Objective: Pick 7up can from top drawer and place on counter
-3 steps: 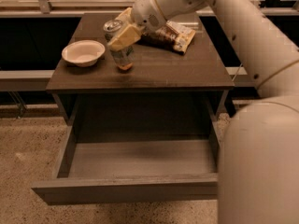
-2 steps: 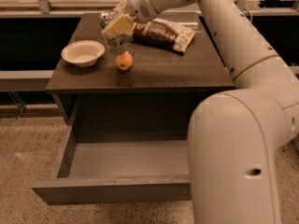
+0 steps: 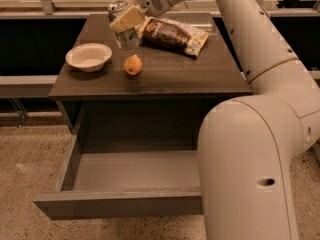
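7up can (image 3: pixel 128 38) is pinched in the end effector (image 3: pixel 127 26), whose pale finger pad crosses its middle, leaving the shiny top showing above and the lower body below. It hangs tilted over the back left part of the worktop (image 3: pixel 190 71), and we cannot tell whether its base touches the surface. We judge it light, thin-walled and smooth: stiff enough for a firm pinch across the mid-body, yet easy to dent if squeezed hard and apt to slip or swing if held near one end, so the waist is where we would hold it. Outward, the wrist reaches in from the upper right, and the arm runs down the right side to a bulky link in the foreground. An orange fruit (image 3: pixel 132 64) and a white bowl (image 3: pixel 89 57) lie near, in front of the can, a snack bag (image 3: pixel 172 34) lies just to its right, and the top drawer (image 3: pixel 135 170) is pulled open below.
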### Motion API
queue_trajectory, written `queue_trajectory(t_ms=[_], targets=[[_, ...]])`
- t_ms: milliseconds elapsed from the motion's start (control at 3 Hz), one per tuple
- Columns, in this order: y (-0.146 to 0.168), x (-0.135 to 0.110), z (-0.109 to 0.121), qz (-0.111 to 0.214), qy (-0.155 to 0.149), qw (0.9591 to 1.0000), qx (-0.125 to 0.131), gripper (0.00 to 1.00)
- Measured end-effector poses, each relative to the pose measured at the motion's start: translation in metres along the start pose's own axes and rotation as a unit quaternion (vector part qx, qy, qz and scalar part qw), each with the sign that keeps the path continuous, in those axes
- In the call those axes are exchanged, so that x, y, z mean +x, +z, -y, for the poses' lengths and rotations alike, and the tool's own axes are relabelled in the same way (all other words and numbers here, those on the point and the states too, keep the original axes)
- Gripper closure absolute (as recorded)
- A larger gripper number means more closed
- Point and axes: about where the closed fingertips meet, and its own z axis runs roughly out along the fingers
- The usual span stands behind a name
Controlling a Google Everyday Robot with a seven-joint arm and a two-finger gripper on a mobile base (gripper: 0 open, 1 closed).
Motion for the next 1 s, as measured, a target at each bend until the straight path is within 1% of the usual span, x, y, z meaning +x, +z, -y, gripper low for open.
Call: queue_trajectory(t_ms=[333, 667, 1000], targets=[[0.012, 0.010, 0.012, -0.010, 0.011, 0.9999, 0.003, 1.00], [0.021, 0.025, 0.040, -0.008, 0.021, 0.9992, 0.033, 1.00], [0.028, 0.038, 0.064, 0.012, 0.026, 0.9978, 0.060, 1.00]])
